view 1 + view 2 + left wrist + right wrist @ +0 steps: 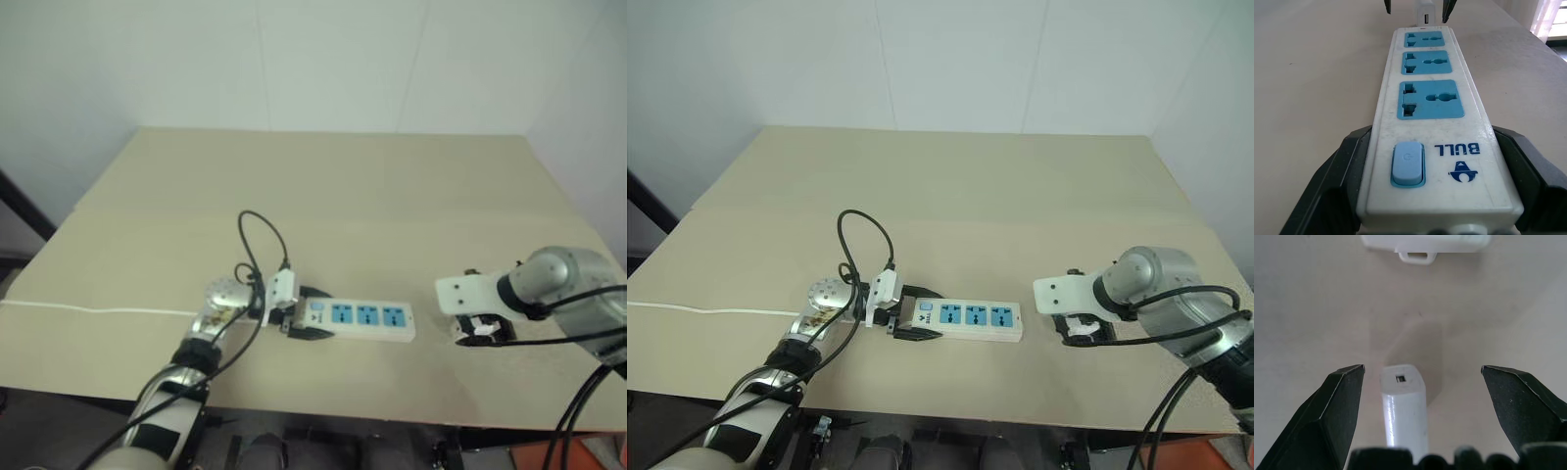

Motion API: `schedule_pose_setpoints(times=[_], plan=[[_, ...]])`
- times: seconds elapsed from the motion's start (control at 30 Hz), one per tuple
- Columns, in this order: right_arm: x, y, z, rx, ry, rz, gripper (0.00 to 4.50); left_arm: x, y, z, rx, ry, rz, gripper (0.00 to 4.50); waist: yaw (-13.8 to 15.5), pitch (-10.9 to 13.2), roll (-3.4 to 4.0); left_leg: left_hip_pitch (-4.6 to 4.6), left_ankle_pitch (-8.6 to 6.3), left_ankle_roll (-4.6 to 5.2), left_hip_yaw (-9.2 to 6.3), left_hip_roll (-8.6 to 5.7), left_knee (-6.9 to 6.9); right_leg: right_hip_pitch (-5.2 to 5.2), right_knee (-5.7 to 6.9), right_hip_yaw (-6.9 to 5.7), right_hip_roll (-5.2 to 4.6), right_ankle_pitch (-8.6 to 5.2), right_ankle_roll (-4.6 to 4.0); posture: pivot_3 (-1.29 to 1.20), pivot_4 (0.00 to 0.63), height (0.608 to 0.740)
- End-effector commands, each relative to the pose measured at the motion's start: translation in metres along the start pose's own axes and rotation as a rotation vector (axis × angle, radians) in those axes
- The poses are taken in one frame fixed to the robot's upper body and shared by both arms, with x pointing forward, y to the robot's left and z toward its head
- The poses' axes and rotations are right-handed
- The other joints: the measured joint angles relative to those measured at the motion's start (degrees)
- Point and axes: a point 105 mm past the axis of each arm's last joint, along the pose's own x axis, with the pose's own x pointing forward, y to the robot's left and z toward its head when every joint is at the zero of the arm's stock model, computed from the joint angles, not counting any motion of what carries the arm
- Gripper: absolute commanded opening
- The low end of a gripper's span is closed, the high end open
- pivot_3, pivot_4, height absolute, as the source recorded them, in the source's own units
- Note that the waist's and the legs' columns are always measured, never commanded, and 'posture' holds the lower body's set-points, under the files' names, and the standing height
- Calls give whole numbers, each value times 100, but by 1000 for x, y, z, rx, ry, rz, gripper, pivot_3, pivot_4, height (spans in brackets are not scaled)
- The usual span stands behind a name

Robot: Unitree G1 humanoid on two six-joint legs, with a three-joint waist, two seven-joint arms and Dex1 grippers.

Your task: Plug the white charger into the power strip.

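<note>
Gripping the switch end of the long white plastic power strip (pixel 361 318) with three blue socket panels, the left gripper (pixel 310 315) has its black fingers clamped on both sides of the bar, which lies flat on the pale beige wooden table (pixel 333 186). A thin white cord (pixel 98 311) trails off toward the table's left edge. Well apart to the right, the right gripper (pixel 1422 377) points down with fingers spread wide, the small white rounded charger (pixel 1404 404) lying between them, untouched by either finger.
</note>
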Motion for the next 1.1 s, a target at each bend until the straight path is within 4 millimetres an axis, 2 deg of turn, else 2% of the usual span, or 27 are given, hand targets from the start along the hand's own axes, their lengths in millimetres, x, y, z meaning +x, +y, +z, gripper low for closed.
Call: schedule_pose_setpoints(times=[0.03, 0.2, 0.5, 0.67, 1.03, 1.1], plan=[[-4, -5, 0, -26, 12, -4, 4500, 11, -15, -11, -29, 39, -69, 3309, -4, 0, 0, 0, 0, 0, 0, 0, 0, 0, 0, 0, 0, 0, 0, 0, 150, 740], [3, -2, -1, -32, 14, 23, 4500, 10, -14, -11, -33, 41, -56, 3309, -6, 0, 0, 0, 0, 0, 0, 0, 0, -1, 1, 0, 0, 0, 0, 0, 150, 740], [13, -3, -19, -6, 70, 46, 4500, 8, -14, -11, -32, 45, -41, 3309, -4, -1, 0, 4, 0, 0, 0, -1, 3, 5, 1, 1, 0, 0, 0, 0, 150, 740], [16, -1, -20, -2, 68, 71, 4500, 7, -14, -12, -32, 49, -35, 3309, -2, -1, 0, 7, 0, 0, 0, -1, 4, 9, 2, 0, 0, 0, 0, 0, 150, 740], [20, 0, -31, 18, 89, 98, 1217, 5, -13, -12, -31, 51, -26, 3309, -33, -4, -18, 45, 0, 0, 0, -1, 7, 45, 4, 2, 0, 3, 4, 0, 150, 740], [20, 0, -29, 15, 84, 98, 1167, 5, -13, -12, -31, 52, -24, 3309, -33, -3, -19, 57, 0, 0, 0, 0, 6, 59, 2, 1, 0, 3, 4, 0, 150, 740]])
